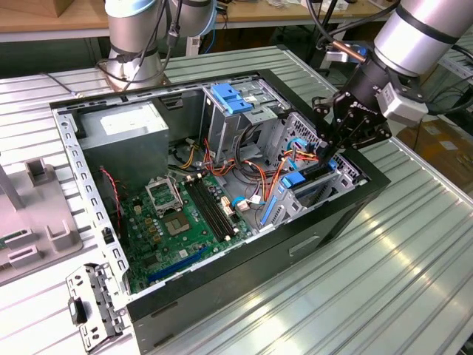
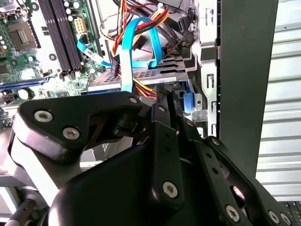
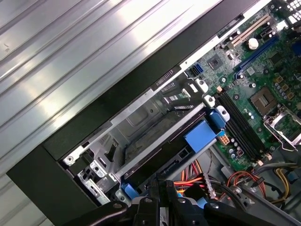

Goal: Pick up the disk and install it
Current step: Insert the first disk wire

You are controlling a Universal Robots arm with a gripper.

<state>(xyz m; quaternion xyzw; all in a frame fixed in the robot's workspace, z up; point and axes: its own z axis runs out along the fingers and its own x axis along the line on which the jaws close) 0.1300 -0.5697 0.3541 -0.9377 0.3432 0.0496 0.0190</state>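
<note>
Fingers pressed together, the gripper [image 1: 330,151] bears on the disk [image 3: 160,157] already sitting in the drive cage [image 1: 318,185] at the exterior view's right; seating needs straight, even pressure.

The end effector [image 1: 330,151] reaches into the open computer case [image 1: 222,292] above the blue-railed disk [image 1: 307,183].

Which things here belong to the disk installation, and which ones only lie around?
For the job: disk, gripper, drive bay, computer case.
Lying about: loose metal bracket, grey stand, both outside the case.
</note>
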